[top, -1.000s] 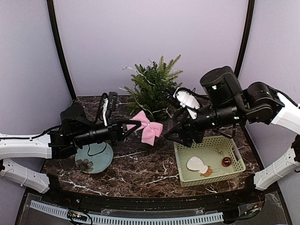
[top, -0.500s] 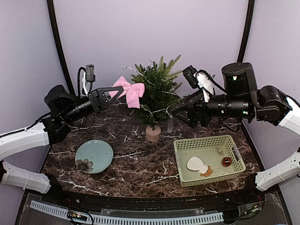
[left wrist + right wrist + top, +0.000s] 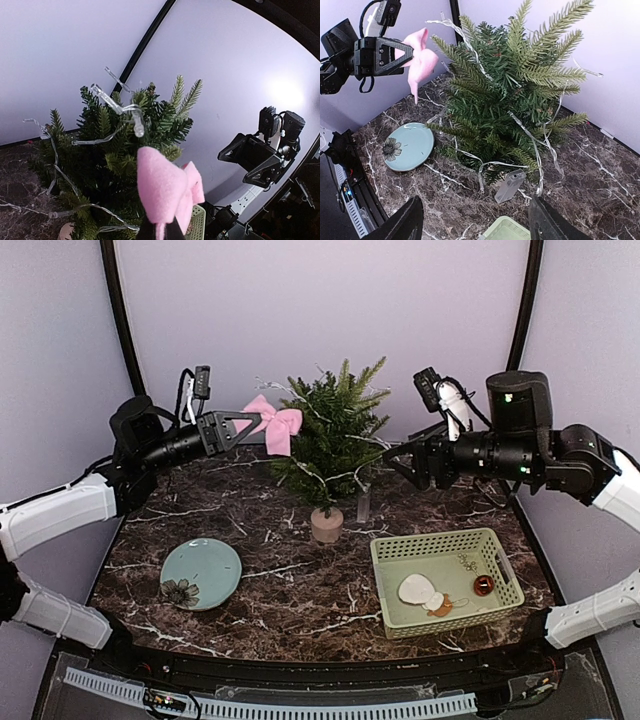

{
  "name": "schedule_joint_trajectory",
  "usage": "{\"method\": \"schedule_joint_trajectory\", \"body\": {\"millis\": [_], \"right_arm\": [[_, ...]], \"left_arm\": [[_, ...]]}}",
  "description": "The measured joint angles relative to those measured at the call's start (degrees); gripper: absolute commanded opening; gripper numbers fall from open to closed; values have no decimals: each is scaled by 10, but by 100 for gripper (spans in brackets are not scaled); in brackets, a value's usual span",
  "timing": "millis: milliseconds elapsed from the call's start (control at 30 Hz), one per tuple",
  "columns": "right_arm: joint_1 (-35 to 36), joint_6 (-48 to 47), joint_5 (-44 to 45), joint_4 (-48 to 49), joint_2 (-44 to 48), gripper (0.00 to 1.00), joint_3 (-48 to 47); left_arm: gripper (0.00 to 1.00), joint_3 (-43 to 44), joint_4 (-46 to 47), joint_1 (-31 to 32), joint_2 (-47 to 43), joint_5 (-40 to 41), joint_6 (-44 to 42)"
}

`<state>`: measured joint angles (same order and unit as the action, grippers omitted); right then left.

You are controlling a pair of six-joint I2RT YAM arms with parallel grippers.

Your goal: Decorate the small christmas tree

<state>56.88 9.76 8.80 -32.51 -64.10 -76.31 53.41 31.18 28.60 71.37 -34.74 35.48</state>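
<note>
At the back-middle of the desk stands the tree (image 3: 330, 430), upright in its pot (image 3: 326, 525). A light string (image 3: 530, 135) is already draped through the branches, and its battery box (image 3: 509, 185) lies on the desk by the pot. I see no other ornament on the branches.

My left gripper (image 3: 256, 426) is clamped on the pink bow (image 3: 278, 425), in the air just beside the tree's upper left, about level with the top branches. From the left wrist view the bow hangs right in front of the needles; I can't tell if it touches. It is not on the tree yet.

My right gripper (image 3: 397, 464) is on the tree's other side, jaws apart and holding nothing, near the right branches but not touching.

The basket (image 3: 440, 538) at front right holds a white figure (image 3: 420, 592), a brown ball (image 3: 483, 586) and a small gold piece (image 3: 467, 562), none hung. The plate (image 3: 201, 573) sits front left, well apart from the tree.

My judgement: early to middle. Lights are done. The bow is gripped and nearly at its spot; it needs seating in the top branches, then release. Three basket pieces remain, so most of the decorating is ahead.
</note>
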Motion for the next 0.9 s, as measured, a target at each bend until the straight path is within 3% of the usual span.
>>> {"method": "schedule_joint_trajectory", "body": {"millis": [400, 900], "right_arm": [[-23, 5, -22, 5, 5, 74, 6], [-25, 5, -43, 8, -2, 74, 6]], "left_arm": [[0, 46, -18, 0, 93, -14, -23], [0, 100, -102, 0, 121, 42, -71]]}}
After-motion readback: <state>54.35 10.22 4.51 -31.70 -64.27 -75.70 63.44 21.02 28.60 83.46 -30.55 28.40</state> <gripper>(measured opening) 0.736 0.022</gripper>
